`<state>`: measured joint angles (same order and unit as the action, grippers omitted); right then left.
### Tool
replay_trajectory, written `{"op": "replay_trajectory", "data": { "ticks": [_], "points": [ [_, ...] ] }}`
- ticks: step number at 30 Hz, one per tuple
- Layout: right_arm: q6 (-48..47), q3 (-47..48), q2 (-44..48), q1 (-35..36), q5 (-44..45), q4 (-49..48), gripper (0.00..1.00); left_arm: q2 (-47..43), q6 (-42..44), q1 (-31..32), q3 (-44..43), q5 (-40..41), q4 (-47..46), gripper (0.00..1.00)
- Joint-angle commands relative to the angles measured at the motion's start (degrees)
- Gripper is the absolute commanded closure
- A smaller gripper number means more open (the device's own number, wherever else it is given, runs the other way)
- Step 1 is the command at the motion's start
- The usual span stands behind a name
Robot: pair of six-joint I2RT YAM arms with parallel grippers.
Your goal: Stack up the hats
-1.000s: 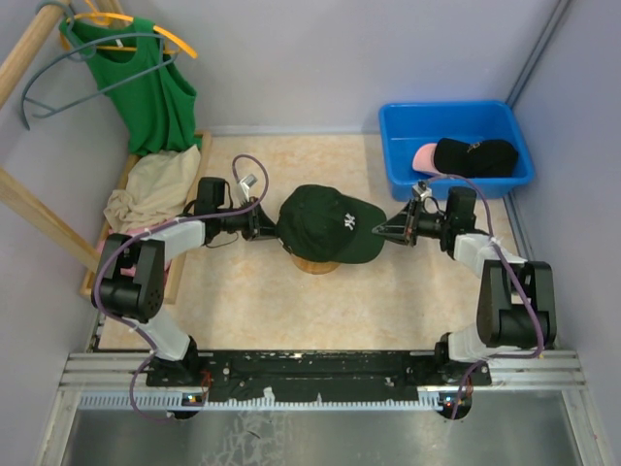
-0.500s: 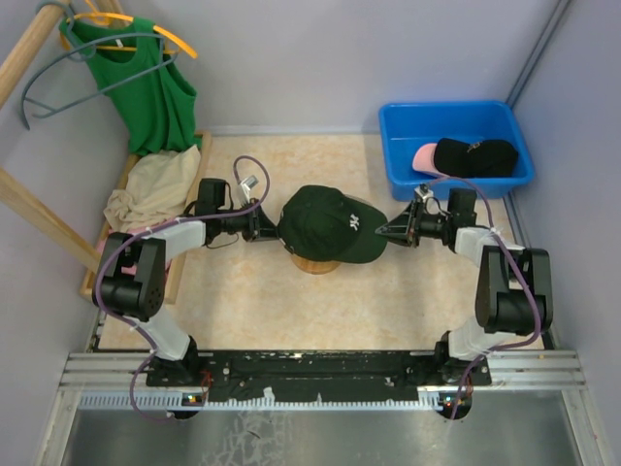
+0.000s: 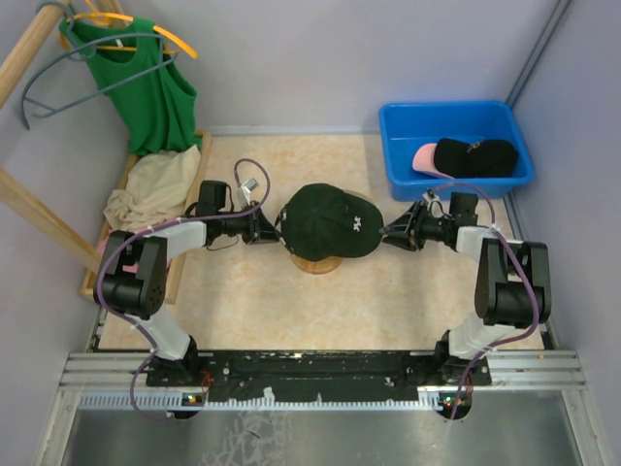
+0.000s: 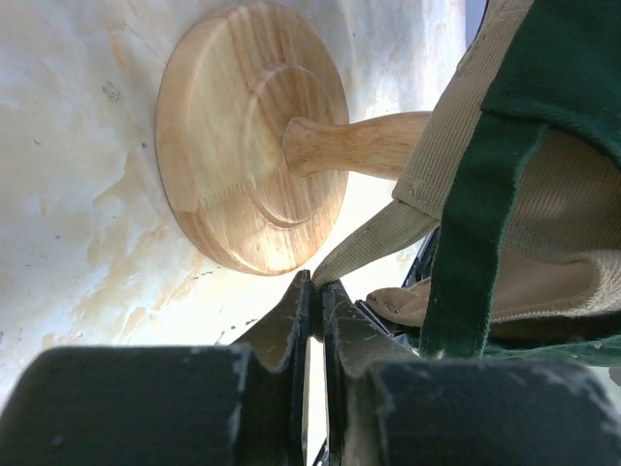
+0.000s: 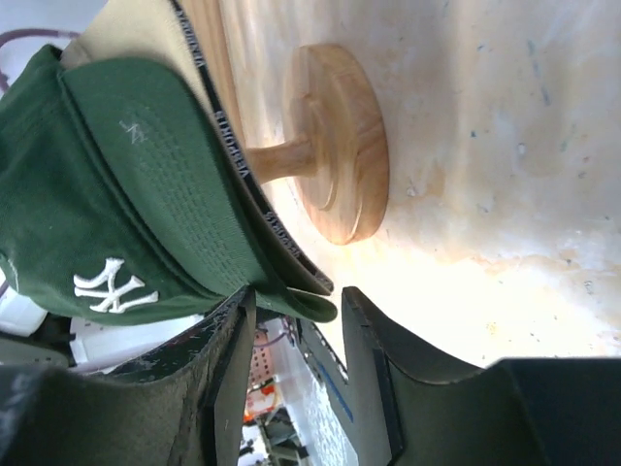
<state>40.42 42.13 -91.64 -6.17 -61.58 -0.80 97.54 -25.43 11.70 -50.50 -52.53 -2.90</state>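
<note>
A dark green cap (image 3: 328, 221) with a white logo sits on a wooden stand (image 3: 315, 264) at mid-table. My left gripper (image 3: 270, 229) is at the cap's left side, shut on its tan inner band (image 4: 374, 238). My right gripper (image 3: 391, 233) is at the green cap's brim; its jaws stand open with the brim's edge (image 5: 301, 303) between them. A black cap (image 3: 475, 155) and a pink cap (image 3: 424, 157) lie in the blue bin (image 3: 403, 175) at the back right.
A green sleeveless top (image 3: 146, 92) hangs on a hanger at the back left. Cream and pink cloths (image 3: 146, 189) lie in a wooden tray by the left wall. The stand's round base (image 4: 243, 146) rests on the marbled tabletop.
The green cap has shifted slightly and sits rounder over the stand. My right gripper has come down a little. The left arm has barely moved.
</note>
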Motion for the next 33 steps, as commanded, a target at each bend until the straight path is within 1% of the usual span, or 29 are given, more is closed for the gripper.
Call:
{"op": "replay_trajectory", "data": {
  "ticks": [1, 3, 8, 10, 13, 16, 20, 25, 30, 33],
  "points": [
    [-2.31, 3.91, 1.54, -0.68, 3.83, 2.02, 0.57, 1.34, 2.79, -0.89, 1.54, 3.57, 3.25, 0.90],
    [-2.98, 4.89, 2.60, -0.68, 4.57, 3.44, 0.54, 1.05, 2.62, -0.89, 1.53, 3.78, 3.20, 0.90],
    [-6.00, 8.97, 5.27, -0.68, 8.45, 9.63, 0.50, -0.34, 1.48, -1.36, 1.55, 3.97, 2.86, 0.88],
    [-6.88, 10.65, 6.16, -0.68, 9.32, 11.44, 0.49, -0.90, 0.66, -1.82, 1.54, 3.88, 2.71, 0.83],
    [-7.94, 13.06, 6.72, -0.68, 10.33, 14.23, 0.48, -2.22, -0.37, -2.31, 1.75, 3.86, 2.24, 0.69],
    [-10.03, 15.49, 7.01, -0.68, 12.09, 17.81, 0.48, -3.98, -0.91, -3.04, 2.35, 4.46, 2.10, 0.63],
    [-10.51, 16.63, 7.91, -0.64, 14.10, 18.98, 0.47, -5.57, -2.52, -5.11, 3.98, 4.60, 1.16, 0.56],
    [-9.70, 18.57, 7.73, -0.64, 14.42, 19.09, 0.46, -8.06, -6.07, -6.60, 5.94, 2.83, -2.82, 0.49],
    [-9.64, 25.24, 6.24, -0.66, 15.09, 21.25, 0.46, -8.69, -8.87, -6.60, 5.15, -0.17, -5.36, 0.45],
    [-8.77, 29.97, 4.82, -0.64, 15.79, 21.97, 0.46, -9.31, -9.96, -6.55, 4.95, -0.66, -6.23, 0.40]
  ]
}}
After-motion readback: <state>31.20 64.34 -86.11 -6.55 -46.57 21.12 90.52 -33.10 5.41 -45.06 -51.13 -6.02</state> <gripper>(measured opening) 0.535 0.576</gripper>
